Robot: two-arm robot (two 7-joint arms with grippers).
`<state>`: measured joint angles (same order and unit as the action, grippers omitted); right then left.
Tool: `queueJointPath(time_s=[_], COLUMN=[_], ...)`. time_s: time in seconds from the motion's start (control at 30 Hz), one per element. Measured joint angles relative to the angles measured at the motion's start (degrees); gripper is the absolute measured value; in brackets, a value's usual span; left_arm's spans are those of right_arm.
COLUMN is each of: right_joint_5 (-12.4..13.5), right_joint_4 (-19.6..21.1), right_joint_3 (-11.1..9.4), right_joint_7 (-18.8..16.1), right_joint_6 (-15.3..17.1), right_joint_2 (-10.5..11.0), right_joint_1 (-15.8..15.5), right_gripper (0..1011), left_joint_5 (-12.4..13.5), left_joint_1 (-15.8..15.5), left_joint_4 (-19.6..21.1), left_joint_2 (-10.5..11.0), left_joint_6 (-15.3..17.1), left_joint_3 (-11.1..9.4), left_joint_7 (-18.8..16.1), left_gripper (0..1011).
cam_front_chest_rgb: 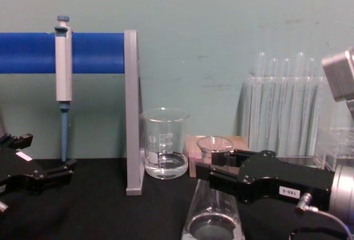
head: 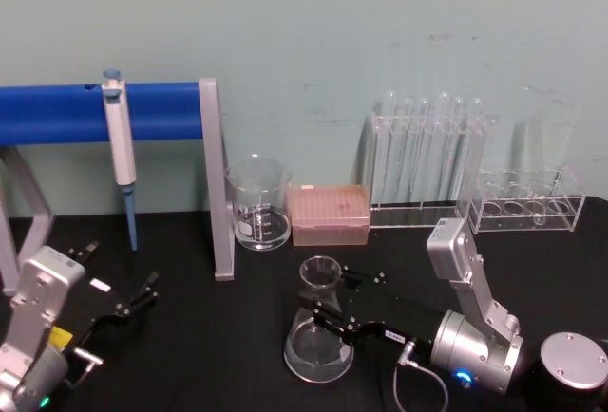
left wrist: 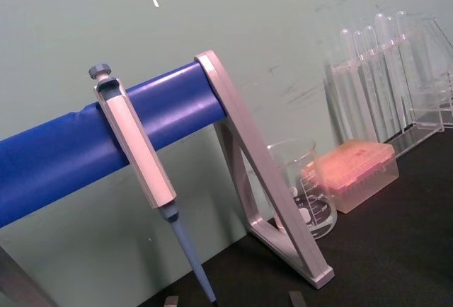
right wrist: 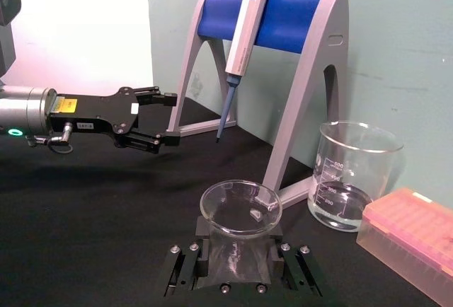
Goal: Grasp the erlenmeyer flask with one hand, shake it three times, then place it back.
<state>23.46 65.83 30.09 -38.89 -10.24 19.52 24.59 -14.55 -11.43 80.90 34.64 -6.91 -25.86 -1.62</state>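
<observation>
Right wrist view: right hand (right wrist: 241,264) pinches erlenmeyer flask (right wrist: 241,211) neck, so best lift straight off tabletop (right wrist: 85,236), shake 3 gentle times; left hand (right wrist: 170,119) parked, spread.

Pale green wall (head: 332,32) w/ faint scuffs at back; matte black tabletop (head: 209,355) below, evenly lit.

Right gripper (head: 328,317) apparently clamped; left gripper (right wrist: 170,117) parked, spread.
</observation>
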Motion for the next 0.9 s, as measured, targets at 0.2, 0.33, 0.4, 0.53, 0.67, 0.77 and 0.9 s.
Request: queueJointPath(time_s=[0.2,0.33,0.4,0.53,0.67,0.77,0.9], right_joint_5=[1.06,1.91,2.19,2.28,2.19,1.93,1.41], right_joint_4=[0.18,1.59,2.6,5.4,7.98,9.94,12.31], right_joint_3=[-0.27,-0.52,-0.7,-1.28,-1.96,-2.66,-3.73], right_joint_7=[-0.56,-0.77,-0.48,1.01,2.74,4.4,6.81], right_joint_6=[0.05,0.16,0.2,0.45,0.69,0.91,1.24], right_joint_2=[-0.19,-0.41,-0.45,-0.13,0.32,0.63,0.92], right_joint_1=[-0.18,-0.52,-0.77,-1.39,-1.95,-2.47,-3.49], right_gripper=[457,457,457,457,457,457,458], left_joint_5=[0.0,0.0,0.0,0.0,0.0,0.0,0.0], left_joint_1=[0.0,0.0,0.0,0.0,0.0,0.0,0.0], left_joint_4=[0.0,0.0,0.0,0.0,0.0,0.0,0.0], left_joint_2=[0.0,0.0,0.0,0.0,0.0,0.0,0.0], left_joint_6=[0.0,0.0,0.0,0.0,0.0,0.0,0.0], left_joint_3=[0.0,0.0,0.0,0.0,0.0,0.0,0.0], left_joint_7=[0.0,0.0,0.0,0.0,0.0,0.0,0.0], left_gripper=[1001,1001,1001,1001,1001,1001,1001])
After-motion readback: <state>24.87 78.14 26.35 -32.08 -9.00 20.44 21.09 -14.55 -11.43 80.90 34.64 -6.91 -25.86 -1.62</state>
